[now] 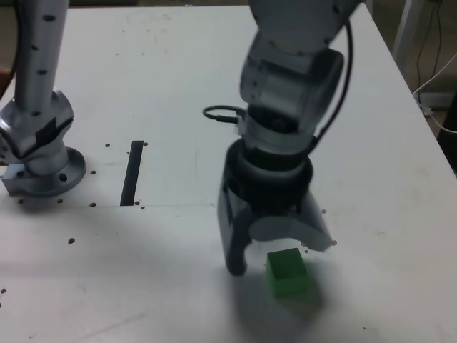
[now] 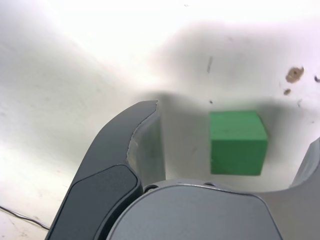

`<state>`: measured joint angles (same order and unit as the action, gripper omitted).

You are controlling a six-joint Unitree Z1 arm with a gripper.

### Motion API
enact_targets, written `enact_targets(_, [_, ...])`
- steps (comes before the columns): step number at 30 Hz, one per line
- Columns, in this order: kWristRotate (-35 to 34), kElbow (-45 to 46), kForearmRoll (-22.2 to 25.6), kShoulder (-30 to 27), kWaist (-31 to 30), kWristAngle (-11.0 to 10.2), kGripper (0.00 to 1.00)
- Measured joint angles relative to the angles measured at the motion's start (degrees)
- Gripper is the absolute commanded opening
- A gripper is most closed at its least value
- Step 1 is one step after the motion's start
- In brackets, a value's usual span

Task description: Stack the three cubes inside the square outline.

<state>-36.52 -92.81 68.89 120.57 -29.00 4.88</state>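
My worktop (image 1: 178, 64) is plain white, kinda speckled with small brown marks, with a black strip (image 1: 133, 172) stuck on it. Off its far right edge in the exterior view, white cables (image 1: 437, 86) hang over dim floor. Lighting's bright, pretty washed out.

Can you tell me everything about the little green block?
The small green cube is plain and solid-coloured, matte, with crisp edges, maybe plastic or painted wood. It sits flat on the white table, casting a soft shadow. It lies between the open fingers of the grey robot gripper, and nothing seems to touch it except the table. No other cubes are visible.
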Motion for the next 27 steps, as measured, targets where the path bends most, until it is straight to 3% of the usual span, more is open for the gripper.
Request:
enact_targets(8, [0.00,-6.72,3.68,4.45,-0.91,-0.64,0.97])
enact_targets(16, [0.31,-6.78,2.64,5.69,-0.77,0.20,0.82])
enact_targets(27, [0.82,-4.97,0.21,5.87,0.20,0.71,0.44])
